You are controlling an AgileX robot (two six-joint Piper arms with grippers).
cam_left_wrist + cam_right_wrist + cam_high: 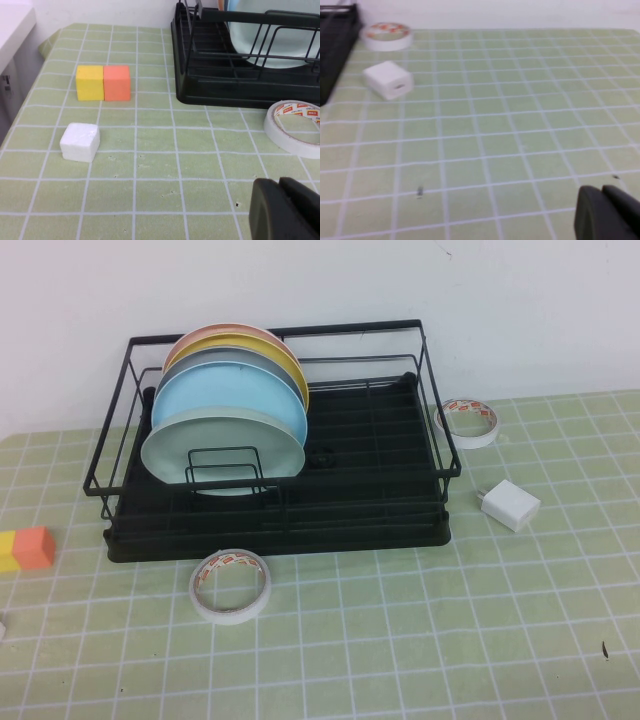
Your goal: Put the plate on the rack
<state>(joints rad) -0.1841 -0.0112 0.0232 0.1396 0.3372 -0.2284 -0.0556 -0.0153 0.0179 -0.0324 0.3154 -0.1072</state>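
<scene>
The pale mint-green plate (222, 452) stands upright in the black wire rack (270, 445) as the front plate of a row, in front of the sky-blue, grey, yellow and pink plates. It also shows in the left wrist view (272, 42) inside the rack (235, 70). My left gripper (281, 192) is shut and empty, high over the table near the front left, away from the rack. My right gripper (604, 197) is shut and empty over the table's right side. Neither arm shows in the high view.
A tape roll (231, 585) lies in front of the rack, another (469, 421) at its right. A white charger (509, 504) lies right of the rack. Yellow and orange blocks (25, 549) sit at the left edge, and a white cube (80, 142) lies near them.
</scene>
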